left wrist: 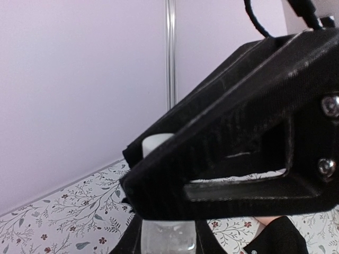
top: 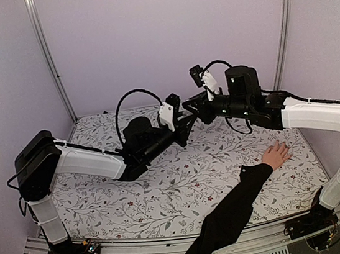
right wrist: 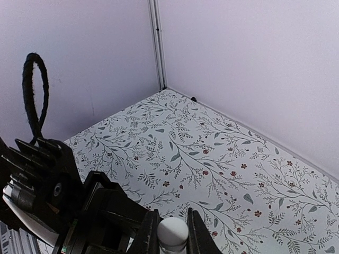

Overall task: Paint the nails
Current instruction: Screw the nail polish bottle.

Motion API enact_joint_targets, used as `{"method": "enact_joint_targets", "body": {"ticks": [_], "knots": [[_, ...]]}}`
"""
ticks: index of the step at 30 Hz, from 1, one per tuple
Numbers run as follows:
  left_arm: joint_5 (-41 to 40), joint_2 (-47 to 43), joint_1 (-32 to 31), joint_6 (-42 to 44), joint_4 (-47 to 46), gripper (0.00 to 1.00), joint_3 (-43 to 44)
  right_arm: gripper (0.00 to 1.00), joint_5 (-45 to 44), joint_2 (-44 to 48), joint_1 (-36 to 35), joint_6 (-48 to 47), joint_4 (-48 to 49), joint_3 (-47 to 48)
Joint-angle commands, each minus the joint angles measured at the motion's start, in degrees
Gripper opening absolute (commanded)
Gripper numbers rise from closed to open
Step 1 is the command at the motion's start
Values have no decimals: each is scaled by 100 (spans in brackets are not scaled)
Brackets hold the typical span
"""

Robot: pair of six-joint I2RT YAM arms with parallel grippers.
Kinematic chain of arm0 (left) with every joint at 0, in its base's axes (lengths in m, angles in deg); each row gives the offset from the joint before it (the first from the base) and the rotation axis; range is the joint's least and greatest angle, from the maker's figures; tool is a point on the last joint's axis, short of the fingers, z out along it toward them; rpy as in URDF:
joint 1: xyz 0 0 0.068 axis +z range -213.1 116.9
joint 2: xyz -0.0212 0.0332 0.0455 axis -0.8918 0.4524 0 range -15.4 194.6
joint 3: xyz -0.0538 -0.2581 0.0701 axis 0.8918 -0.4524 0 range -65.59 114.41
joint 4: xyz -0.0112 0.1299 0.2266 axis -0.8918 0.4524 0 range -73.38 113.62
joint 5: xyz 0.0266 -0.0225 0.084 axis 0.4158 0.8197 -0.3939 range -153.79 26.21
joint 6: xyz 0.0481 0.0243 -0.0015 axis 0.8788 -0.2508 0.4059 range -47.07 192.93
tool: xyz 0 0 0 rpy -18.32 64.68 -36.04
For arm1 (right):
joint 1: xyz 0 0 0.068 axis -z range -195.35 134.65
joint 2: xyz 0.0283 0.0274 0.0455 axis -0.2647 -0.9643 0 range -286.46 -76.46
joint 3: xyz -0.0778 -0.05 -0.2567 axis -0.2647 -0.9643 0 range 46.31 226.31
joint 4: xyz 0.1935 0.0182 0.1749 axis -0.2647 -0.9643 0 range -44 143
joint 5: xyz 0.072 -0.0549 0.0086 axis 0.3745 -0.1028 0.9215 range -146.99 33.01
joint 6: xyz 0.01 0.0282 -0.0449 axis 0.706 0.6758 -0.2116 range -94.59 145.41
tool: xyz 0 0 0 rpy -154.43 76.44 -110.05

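Lilac walls close in a floral-patterned surface [top: 166,190], and above its far middle the two arms meet in the air. The left gripper [top: 184,127] is pressed shut around a small translucent bottle [left wrist: 165,239], holding it upright and clear of the surface. The right gripper [right wrist: 172,228] comes from the opposite side and pinches the bottle's white cap [right wrist: 172,230] between its fingertips. This looks like a bracing hold: one arm steadies the body so the other can work the cap loose, probably to draw out a brush, though no brush shows yet.

The nails [top: 283,144] belong to a person's hand [top: 276,154] lying flat near the right edge of the surface. Its fingers are spread and its black sleeve [top: 231,213] runs back to the near edge. It lies well apart from both grippers, apparently kept waiting and within the right arm's reach. No paint can be made out on any nail.
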Motion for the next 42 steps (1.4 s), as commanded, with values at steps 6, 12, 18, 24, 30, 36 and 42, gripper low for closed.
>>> {"method": "enact_joint_targets", "body": {"ticks": [6, 12, 18, 24, 30, 36, 42], "knots": [[179, -88, -25, 65, -304, 0, 70, 28, -1, 176, -107, -75, -63, 36], [598, -174, -23, 75, -340, 0, -32, 55, 1182, 733, 511, -512, 115, -371], [968, -241, -15, 71, -338, 0, -97, 60, 2679, 960, 884, -1149, -325, -291], [1528, -236, -13, -5, -475, 0, -128, 58, 3372, 669, 908, -1969, -1398, 197], [1994, -252, -18, -90, -712, 0, -225, 56, 3762, 470, 917, -2346, -1754, 409], [2011, -256, -13, -91, -688, 0, -200, 35, 4086, 254, 968, -2363, -1895, 577], [1799, -240, -16, -67, -627, 0, -184, 12, 4100, 141, 976, -2312, -1939, 644]]}}
